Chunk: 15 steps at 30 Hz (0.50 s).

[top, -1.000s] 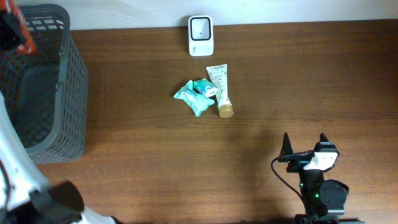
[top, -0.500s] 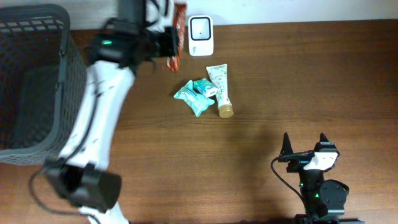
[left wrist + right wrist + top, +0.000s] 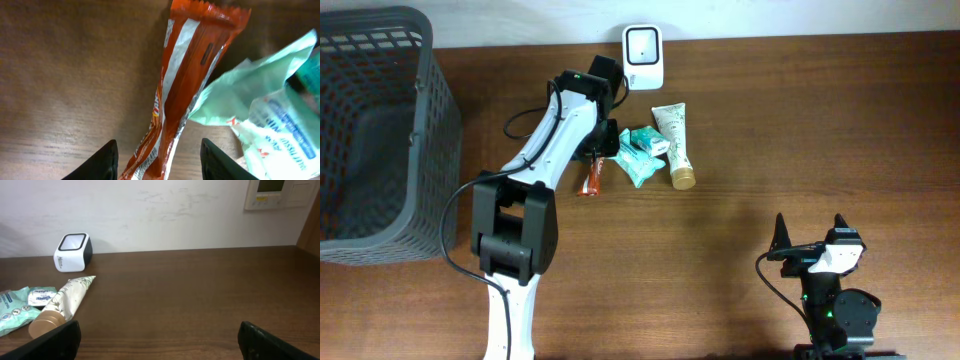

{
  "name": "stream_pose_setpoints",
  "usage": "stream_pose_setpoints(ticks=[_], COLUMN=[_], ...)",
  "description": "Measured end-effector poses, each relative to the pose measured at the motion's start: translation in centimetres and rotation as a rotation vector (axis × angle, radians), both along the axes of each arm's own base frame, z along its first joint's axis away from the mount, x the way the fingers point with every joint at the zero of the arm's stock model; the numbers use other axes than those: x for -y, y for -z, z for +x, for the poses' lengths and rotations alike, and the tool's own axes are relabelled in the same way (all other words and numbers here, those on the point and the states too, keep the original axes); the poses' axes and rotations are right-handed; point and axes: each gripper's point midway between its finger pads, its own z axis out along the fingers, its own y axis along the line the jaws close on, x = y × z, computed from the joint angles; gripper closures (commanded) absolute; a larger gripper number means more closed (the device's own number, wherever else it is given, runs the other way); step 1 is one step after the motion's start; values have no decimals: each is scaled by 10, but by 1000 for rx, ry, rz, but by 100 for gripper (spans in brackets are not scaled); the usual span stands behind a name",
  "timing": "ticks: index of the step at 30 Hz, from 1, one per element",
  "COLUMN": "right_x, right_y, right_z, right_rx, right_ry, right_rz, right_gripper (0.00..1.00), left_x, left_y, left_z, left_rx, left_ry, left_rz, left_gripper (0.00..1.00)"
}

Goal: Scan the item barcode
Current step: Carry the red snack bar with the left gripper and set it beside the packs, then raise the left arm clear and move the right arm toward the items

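Orange wrapper (image 3: 182, 85) under left hand (image 3: 159, 155), teal tissue pack (image 3: 260, 115) just beside

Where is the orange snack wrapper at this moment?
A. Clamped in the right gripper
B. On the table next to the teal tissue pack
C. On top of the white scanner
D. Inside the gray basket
B: the overhead view shows the orange wrapper lying on the table just left of the teal tissue pack. In the left wrist view, the left gripper has its fingers apart on either side of it.
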Motion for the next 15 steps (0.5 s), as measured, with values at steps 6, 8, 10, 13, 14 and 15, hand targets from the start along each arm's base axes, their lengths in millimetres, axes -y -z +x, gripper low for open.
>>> stream_pose_setpoints(ticks=[6,8,10,13,14,15], right_x=[0,0,0,0,0,0], right_y=[0,1,0,0,1,0], right_z=[0,0,0,0,0,0], right_rx=[-1,-2,-2,-2,-2,-2], right_ry=[0,0,0,0,0,0], right_rz=[0,0,0,0,-1,0], right_gripper=[1,1,1,1,1,1], left_x=[-1,-11,-27,-59,-73,-80], left_y=[-50,-130,-186,-256,-276,-284], left_z=[21,43,41,33,30,29], left_rx=[73,228,328,495,553,578], left_ry=[-3,-32,-58,-116,-142,-155], left_rz=[-22,-70,-95,-127,-133,-135], left_gripper=[42,1,1,1,1,1])
